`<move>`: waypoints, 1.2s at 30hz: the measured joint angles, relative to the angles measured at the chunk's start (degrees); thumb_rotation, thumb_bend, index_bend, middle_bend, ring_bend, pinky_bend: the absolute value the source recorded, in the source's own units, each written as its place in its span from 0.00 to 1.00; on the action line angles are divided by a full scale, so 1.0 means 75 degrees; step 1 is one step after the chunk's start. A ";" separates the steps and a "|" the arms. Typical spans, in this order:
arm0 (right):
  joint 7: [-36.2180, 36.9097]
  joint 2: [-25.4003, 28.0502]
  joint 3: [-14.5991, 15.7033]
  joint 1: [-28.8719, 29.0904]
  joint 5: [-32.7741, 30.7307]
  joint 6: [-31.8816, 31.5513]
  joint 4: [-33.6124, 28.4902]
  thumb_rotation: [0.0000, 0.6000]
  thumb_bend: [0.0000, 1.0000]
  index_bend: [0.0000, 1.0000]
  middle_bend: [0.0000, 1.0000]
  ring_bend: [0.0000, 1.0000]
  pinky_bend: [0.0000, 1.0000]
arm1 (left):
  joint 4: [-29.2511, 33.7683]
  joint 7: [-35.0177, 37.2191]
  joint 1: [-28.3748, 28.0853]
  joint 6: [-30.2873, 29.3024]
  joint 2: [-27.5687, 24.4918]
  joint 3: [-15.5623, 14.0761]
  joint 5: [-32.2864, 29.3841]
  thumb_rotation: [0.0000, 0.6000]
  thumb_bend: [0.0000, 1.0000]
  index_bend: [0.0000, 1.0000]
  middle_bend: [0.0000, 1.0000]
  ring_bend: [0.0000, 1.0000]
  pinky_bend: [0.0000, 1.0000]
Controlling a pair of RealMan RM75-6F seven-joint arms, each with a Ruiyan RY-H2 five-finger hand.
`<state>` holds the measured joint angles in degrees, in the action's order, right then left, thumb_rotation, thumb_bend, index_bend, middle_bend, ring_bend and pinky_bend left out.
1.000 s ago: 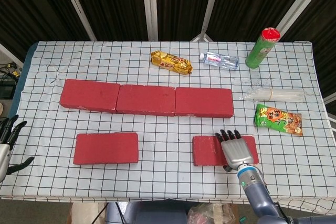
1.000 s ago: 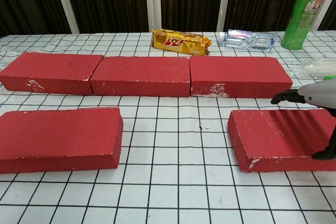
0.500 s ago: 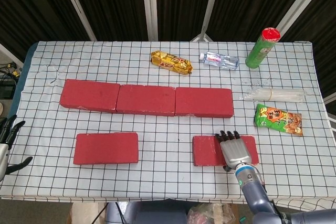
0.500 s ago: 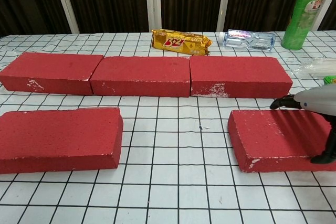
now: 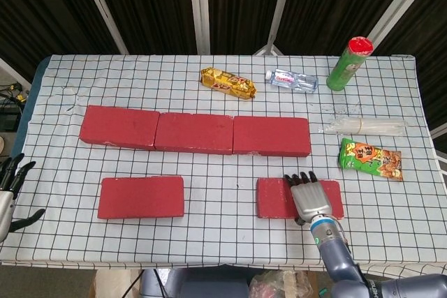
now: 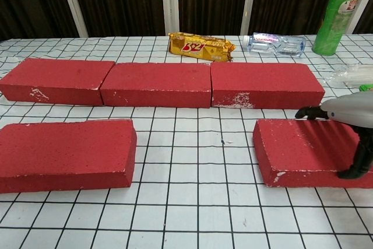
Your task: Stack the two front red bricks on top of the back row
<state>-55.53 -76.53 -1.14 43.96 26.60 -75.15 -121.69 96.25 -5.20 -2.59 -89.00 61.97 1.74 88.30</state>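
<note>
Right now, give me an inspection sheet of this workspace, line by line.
Surface: table under a black-grid white cloth.
Job's things: back row of three red bricks; front left brick lies free; front right brick lies under the right hand.
Clutter: gold snack pack, water bottle, green can, clear wrapper, green snack bag.
Hands: right hand spans the front right brick; left hand open off the table's left edge.
Cables: some off the table's left edge and below its front edge.
Surroundings: dark curtains.
</note>
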 measured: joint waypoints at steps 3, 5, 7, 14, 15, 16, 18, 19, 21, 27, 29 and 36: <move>-0.0007 -0.0027 0.0051 0.0018 0.0042 -0.0027 0.0009 1.00 0.23 0.14 0.27 0.16 0.00 | 0.0009 0.0004 0.0001 0.0005 -0.0001 -0.0003 0.0000 1.00 0.03 0.15 0.00 0.00 0.07; -0.0026 -0.0029 0.0082 0.0045 0.0010 -0.0009 0.0015 1.00 0.23 0.19 0.29 0.18 0.00 | 0.0015 0.0014 0.0000 0.0014 -0.0007 -0.0006 -0.0004 1.00 0.03 0.16 0.00 0.00 0.07; -0.0025 -0.0036 0.0100 0.0053 0.0037 -0.0021 0.0030 1.00 0.23 0.22 0.30 0.19 0.00 | 0.0022 0.0021 0.0002 0.0017 -0.0012 -0.0007 -0.0006 1.00 0.03 0.16 0.00 0.00 0.07; 0.0058 0.0083 0.0091 0.0038 0.0396 -0.0227 -0.0177 1.00 0.23 0.28 0.31 0.20 0.00 | 0.0018 0.0068 0.0005 0.0015 -0.0024 -0.0016 0.0016 1.00 0.03 0.16 0.00 0.00 0.07; 0.0041 0.0153 0.0078 0.0048 0.0433 -0.0283 -0.0275 1.00 0.23 0.28 0.31 0.20 0.00 | 0.0016 0.0064 0.0002 0.0021 -0.0021 -0.0016 0.0015 1.00 0.03 0.16 0.00 0.00 0.07; 0.0021 0.0213 0.0063 0.0060 0.0445 -0.0322 -0.0351 1.00 0.23 0.28 0.31 0.20 0.00 | 0.0015 0.0056 -0.0001 0.0027 -0.0017 -0.0016 0.0014 1.00 0.03 0.16 0.00 0.00 0.07; -0.0036 0.0377 -0.0014 0.0113 0.0430 -0.0399 -0.0518 1.00 0.23 0.28 0.31 0.20 0.00 | 0.0014 0.0041 -0.0007 0.0041 -0.0015 -0.0020 0.0018 1.00 0.03 0.16 0.00 0.00 0.07; -0.0065 0.0450 -0.0062 0.0147 0.0401 -0.0423 -0.0580 1.00 0.23 0.28 0.31 0.20 0.00 | 0.0014 0.0037 -0.0010 0.0047 -0.0015 -0.0023 0.0021 1.00 0.03 0.16 0.00 0.00 0.07; -0.0130 0.0635 -0.0224 0.0245 0.0286 -0.0484 -0.0707 1.00 0.23 0.28 0.31 0.20 0.00 | 0.0017 0.0032 -0.0011 0.0059 -0.0018 -0.0027 0.0016 1.00 0.03 0.16 0.00 0.00 0.07; -0.0431 0.1078 -0.0949 0.0757 -0.0468 -0.0594 -0.0981 1.00 0.23 0.28 0.31 0.20 0.00 | 0.0010 -0.0014 -0.0052 0.0177 0.0004 0.0013 -0.0135 1.00 0.04 0.16 0.00 0.00 0.07; -0.0559 0.1148 -0.1233 0.1007 -0.0873 -0.0575 -0.0982 1.00 0.23 0.28 0.31 0.20 0.00 | 0.0011 -0.0065 -0.0083 0.0269 0.0018 0.0043 -0.0258 1.00 0.03 0.16 0.00 0.00 0.07; -0.1333 0.1043 -0.2525 0.2596 -0.3172 -0.0353 -0.0221 1.00 0.23 0.28 0.31 0.20 0.00 | -0.0019 -0.0374 -0.0200 0.0503 0.0155 0.0201 -0.0684 1.00 0.03 0.16 0.00 0.00 0.08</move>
<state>-65.53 -68.70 -20.08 63.43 2.81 -77.79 -123.35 96.11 -8.01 -4.09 -85.23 63.14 3.25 83.17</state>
